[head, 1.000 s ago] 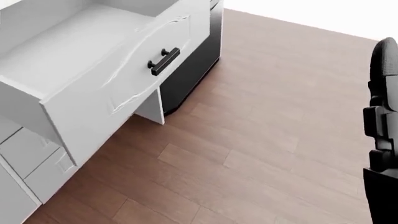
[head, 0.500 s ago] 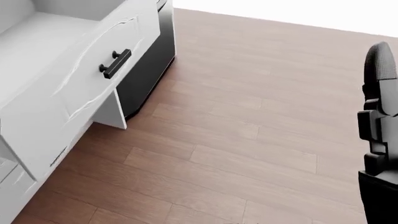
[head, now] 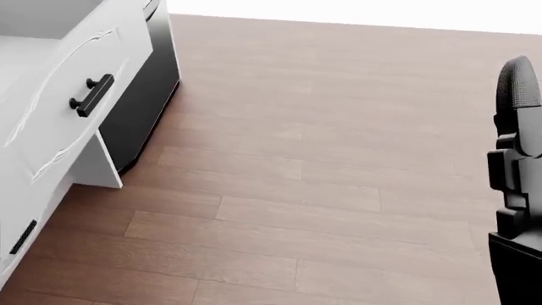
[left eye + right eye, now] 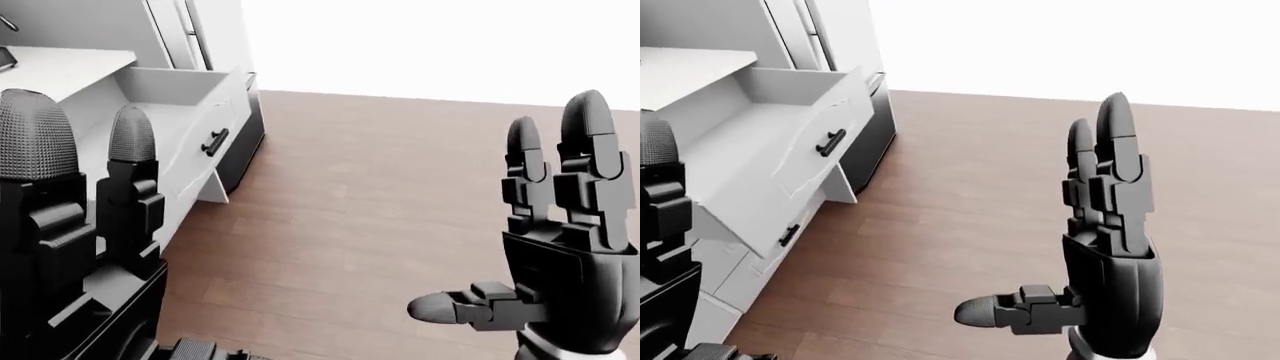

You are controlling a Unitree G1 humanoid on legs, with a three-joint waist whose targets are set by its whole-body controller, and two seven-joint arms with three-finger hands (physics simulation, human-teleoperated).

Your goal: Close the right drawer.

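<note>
The right drawer (image 4: 800,169) is a white drawer with a black bar handle (image 4: 830,142). It stands pulled far out of the cabinet at the left of the right-eye view, and its inside looks empty. The head view shows its front panel (image 3: 59,121) at the left edge. My right hand (image 4: 1085,225) is raised at the lower right, fingers upright and thumb out, open and well to the right of the drawer. My left hand (image 4: 75,202) is up at the left of the left-eye view, open, partly covering the drawer.
A black panel (image 3: 140,108) stands beside the drawer, under the counter. Lower white drawers (image 4: 750,262) sit beneath it. A tall white cabinet (image 4: 200,37) rises behind. Brown wooden floor (image 3: 322,165) spreads to the right.
The head view has swung right: the drawer and cabinets have slid toward the left edge and more floor shows. My right hand stays at the right edge.
</note>
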